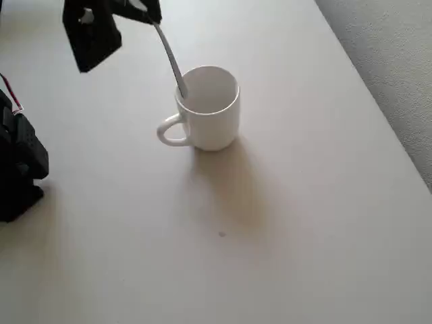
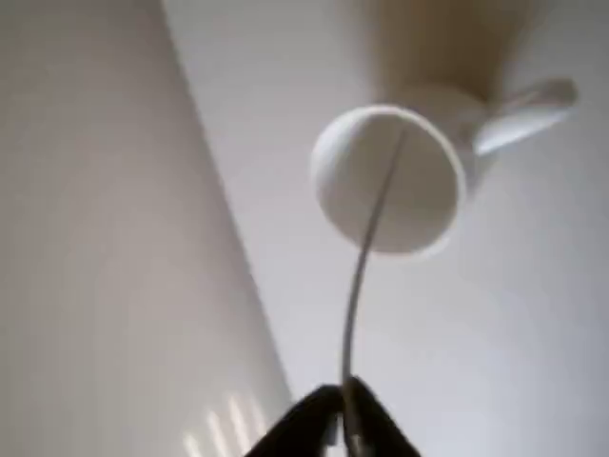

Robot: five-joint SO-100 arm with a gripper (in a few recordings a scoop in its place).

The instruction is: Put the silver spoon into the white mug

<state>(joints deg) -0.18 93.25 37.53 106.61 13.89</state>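
Bare tabletop [image 1: 283,223] spreads wide beyond my fingers [image 2: 344,414], its edge well off to one side; they are pinched tight on the bowl end of the silver spoon [image 1: 170,57]; its far end dips inside the white mug [image 1: 209,108] ahead of me.

no readable text, labels or numbers
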